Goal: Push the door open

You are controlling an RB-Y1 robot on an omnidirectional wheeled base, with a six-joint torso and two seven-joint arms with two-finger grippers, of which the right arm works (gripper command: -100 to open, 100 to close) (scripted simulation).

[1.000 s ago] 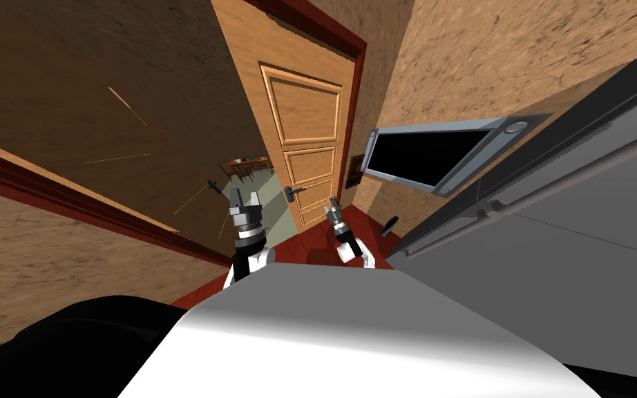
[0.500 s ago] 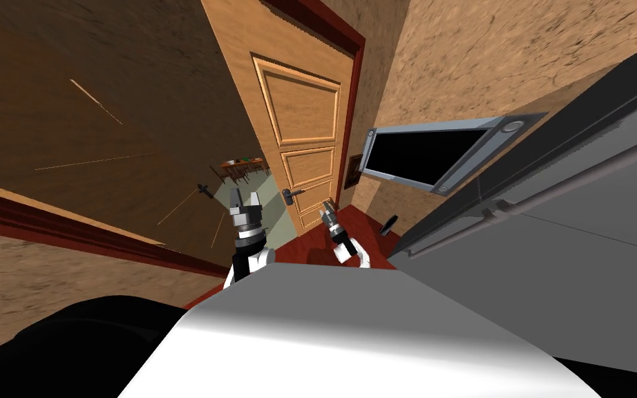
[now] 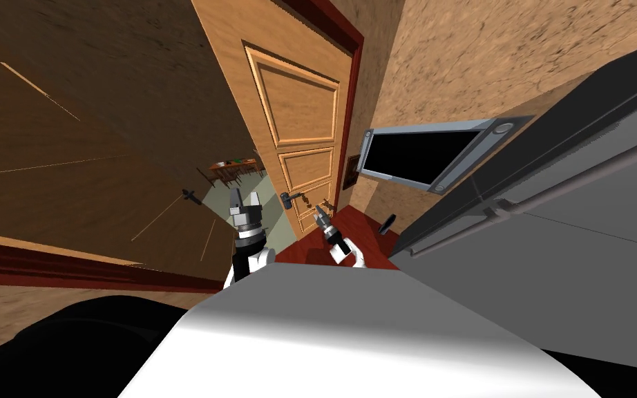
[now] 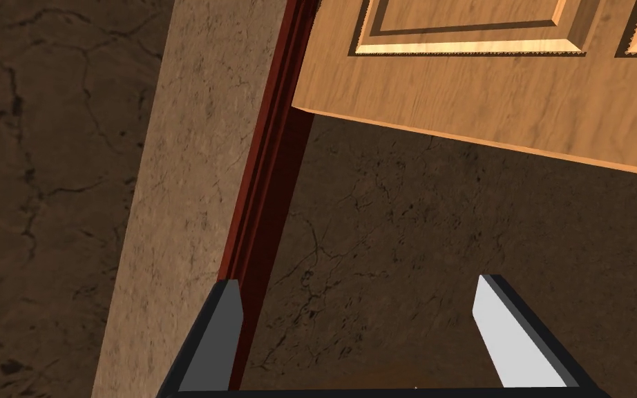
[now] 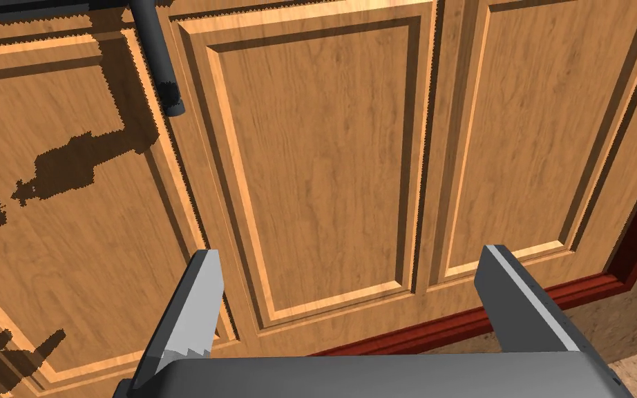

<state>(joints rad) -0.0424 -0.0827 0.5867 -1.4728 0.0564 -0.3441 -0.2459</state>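
A light wooden panelled door stands ajar in a dark red frame, its dark lever handle at the free edge. My right gripper is open and close to the door's lower panels, just below and right of the handle. In the right wrist view the panelled door spreads behind the open right gripper, with the handle off to one side. My left gripper is open and points into the gap beside the door's edge. The left wrist view has the left gripper open below the door's edge and red frame.
A dark brown surface with a small dark lever borders the gap on the left. Through the gap I see a greenish floor and a table. On the right stand a large grey appliance and a grey-framed black panel.
The whole head picture has shifted, so I have moved nearer the doorway. My right gripper has reached lower and closer to the door's panels. The left gripper has kept its place.
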